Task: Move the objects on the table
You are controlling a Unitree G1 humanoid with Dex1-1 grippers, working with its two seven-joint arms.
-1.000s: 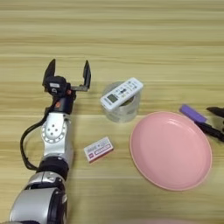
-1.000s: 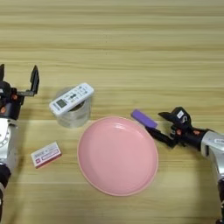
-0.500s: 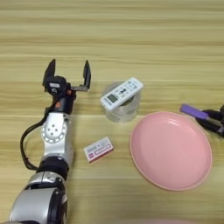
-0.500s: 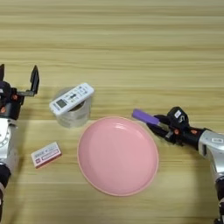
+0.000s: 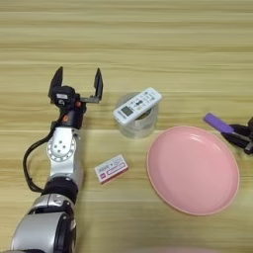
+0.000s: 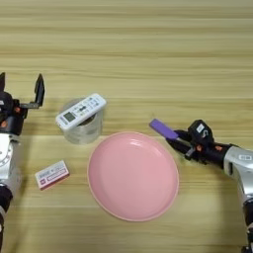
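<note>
Shifted leftward since a second ago: right tool (image 6: 177, 140), with purple block (image 6: 163, 129) pinched at one end between its fingers, block now tilted and poking out toward pink plate (image 6: 133, 175), its free end just above and beside plate's upper right rim. Held down at surface (image 6: 148, 49), as far as could be told. Stayed put: left tool (image 5: 75, 84), near left edge of surface, both black fingers spread wide apart and pointing toward far edge, holding nothing. Rested unchanged near middle of surface: white remote (image 5: 137, 105), laid flat and slanted across top of clear tape roll (image 5: 138, 124). Sat just right of roll and nearer front edge: plate, bare inside. Lay flat between left arm and plate, apart from both: small red-and-white box (image 5: 111, 168), slightly slanted.
</note>
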